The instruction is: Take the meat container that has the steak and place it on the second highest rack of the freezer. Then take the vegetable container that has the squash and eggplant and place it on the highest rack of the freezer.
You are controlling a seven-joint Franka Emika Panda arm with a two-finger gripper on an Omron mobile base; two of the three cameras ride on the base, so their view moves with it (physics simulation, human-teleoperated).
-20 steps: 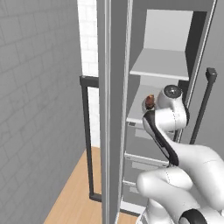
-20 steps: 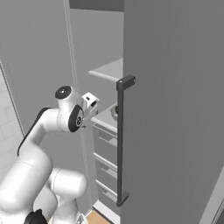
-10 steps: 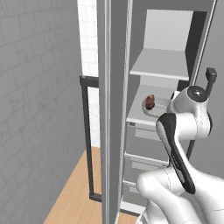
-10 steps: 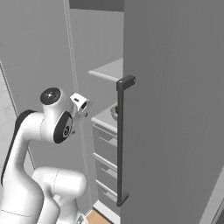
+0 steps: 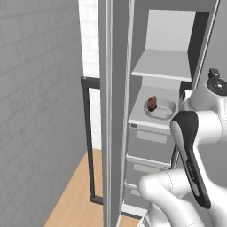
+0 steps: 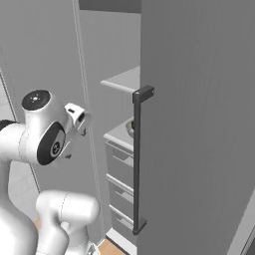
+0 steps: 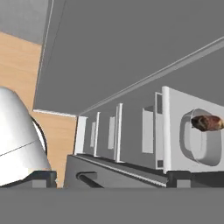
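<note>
The freezer [image 5: 170,31] stands open. A pale meat container [image 5: 166,113] holding the steak [image 5: 152,103] rests on the second highest rack [image 5: 141,117]. Above it, the highest rack [image 5: 162,65] is bare. My gripper [image 6: 79,122] hangs in front of the freezer, well back from the racks and off to the side of the container. In the hand view its dark fingertips [image 7: 43,177] stand far apart, so the gripper [image 7: 113,178] is open with nothing between them; the steak [image 7: 206,123] in its container [image 7: 197,146] lies at the right edge. The vegetable container, squash and eggplant are out of view.
Grey drawers [image 5: 150,137] fill the freezer below the racks. An open door [image 5: 113,111] with a dark bar handle [image 5: 88,137] stands edge-on left of the opening. Another grey door panel [image 6: 199,124] with a long handle [image 6: 137,159] flanks the right. Wooden floor [image 5: 75,195] lies below.
The arm has pulled back from the second highest rack and risen, leaving the meat container with the steak on that rack. The jaws have stayed wide apart.
</note>
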